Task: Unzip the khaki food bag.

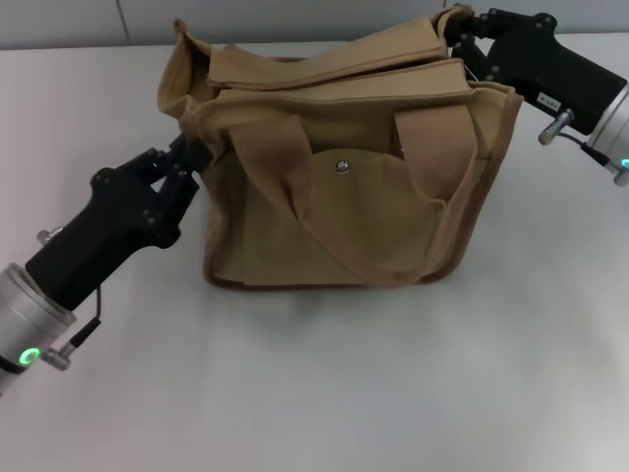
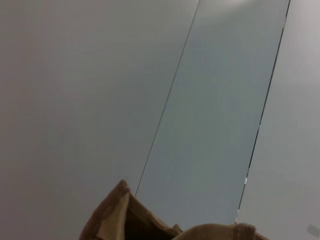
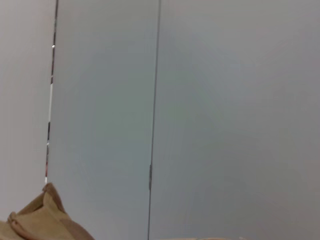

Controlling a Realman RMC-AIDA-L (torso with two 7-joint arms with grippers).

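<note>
The khaki food bag [image 1: 344,206] stands in the middle of the white table, front pocket and silver snap [image 1: 342,166] facing me, handles hanging down the front. Its top flaps stand slightly apart along the zipper line. My left gripper [image 1: 194,152] is at the bag's left end, fingers closed on the fabric edge. My right gripper [image 1: 460,41] is at the bag's top right corner, closed on the fabric there; the zipper pull is hidden. A bag corner shows in the left wrist view [image 2: 112,220] and in the right wrist view [image 3: 35,220].
The white table [image 1: 393,393] spreads in front of and beside the bag. A grey panelled wall [image 2: 215,100] rises behind the table's far edge.
</note>
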